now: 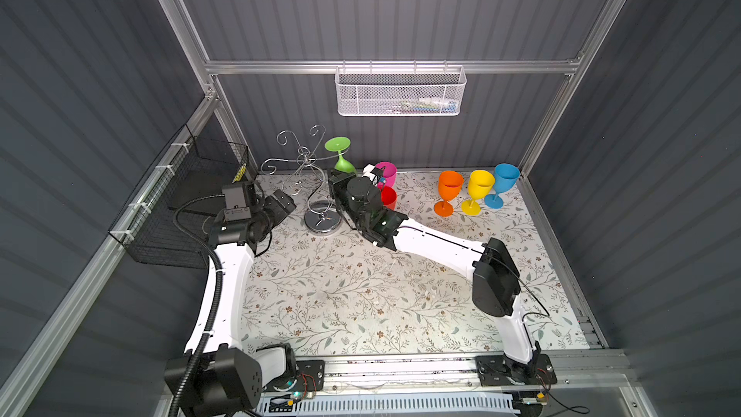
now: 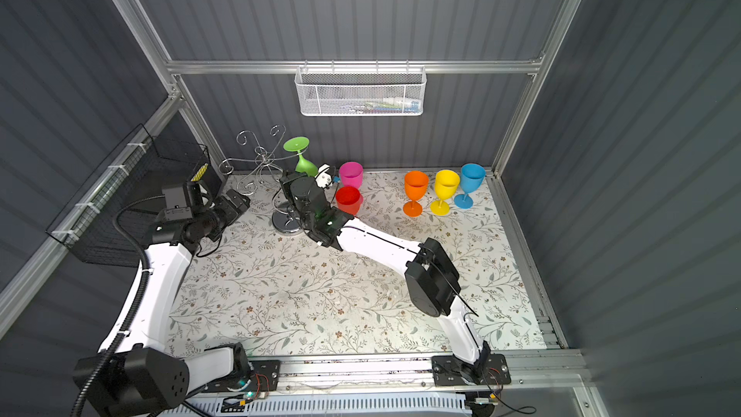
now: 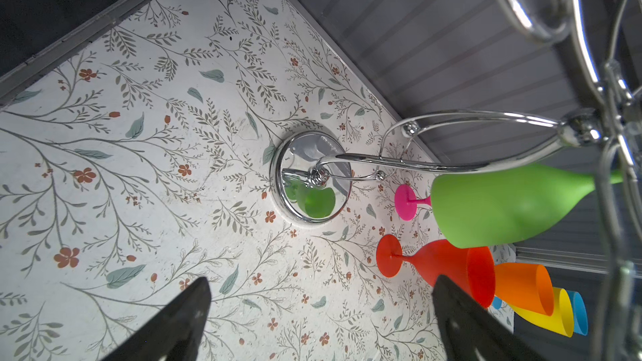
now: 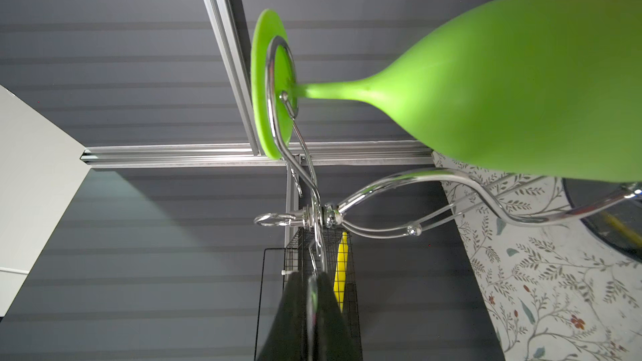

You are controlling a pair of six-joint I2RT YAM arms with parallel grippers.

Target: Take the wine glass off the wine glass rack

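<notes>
Right claw pinches a wine glass rack wire; left claw spread. Tugging could topple the rack, dropping the green wine glass.

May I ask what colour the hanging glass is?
Lime green wine glass; best in the right wrist view.

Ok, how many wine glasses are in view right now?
6. Green glass hangs upside down on the rack; pink glass and red glass stand right of it; orange glass, yellow glass, blue glass stand in a row further right. No others visible.
</notes>
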